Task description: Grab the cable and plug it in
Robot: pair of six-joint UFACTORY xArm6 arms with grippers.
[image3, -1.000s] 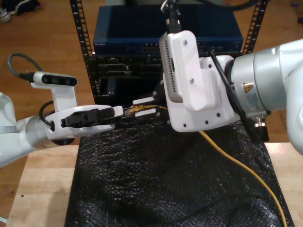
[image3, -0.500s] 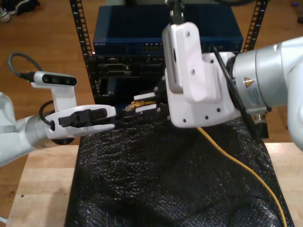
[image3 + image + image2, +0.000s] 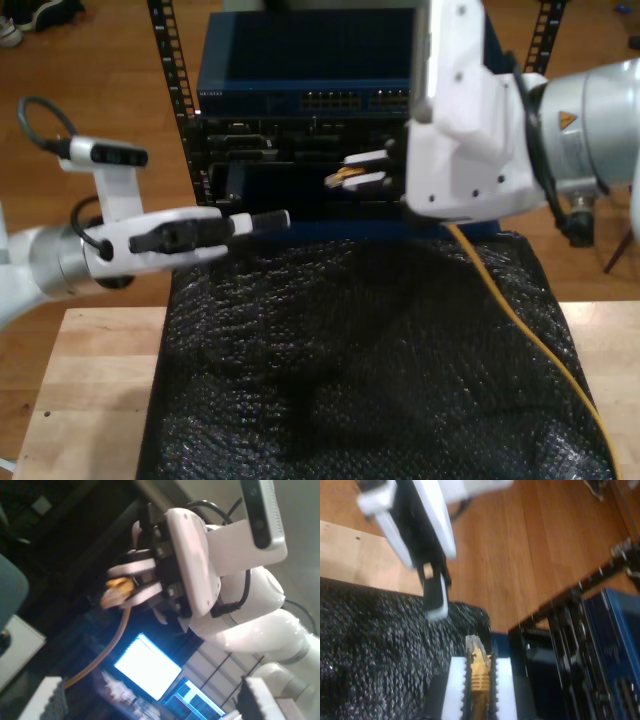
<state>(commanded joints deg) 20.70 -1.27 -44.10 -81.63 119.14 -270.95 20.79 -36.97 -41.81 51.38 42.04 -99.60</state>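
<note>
My second gripper (image 3: 345, 172) is clenched on the cable (image 3: 520, 320) just behind its plug (image 3: 474, 652). The plug's long axis points toward the exterior view's left, near the rack (image 3: 290, 150). My first gripper (image 3: 275, 220) hangs apart; its jaw state I cannot tell.

My second gripper (image 3: 345, 176) holds the cable (image 3: 520, 320) plug before the equipment rack (image 3: 300, 130), above the mat (image 3: 350, 370) on the table (image 3: 80, 400). The cable trails over the mat toward the exterior view's right. My first gripper (image 3: 275, 220) hangs apart, at that view's left.
</note>
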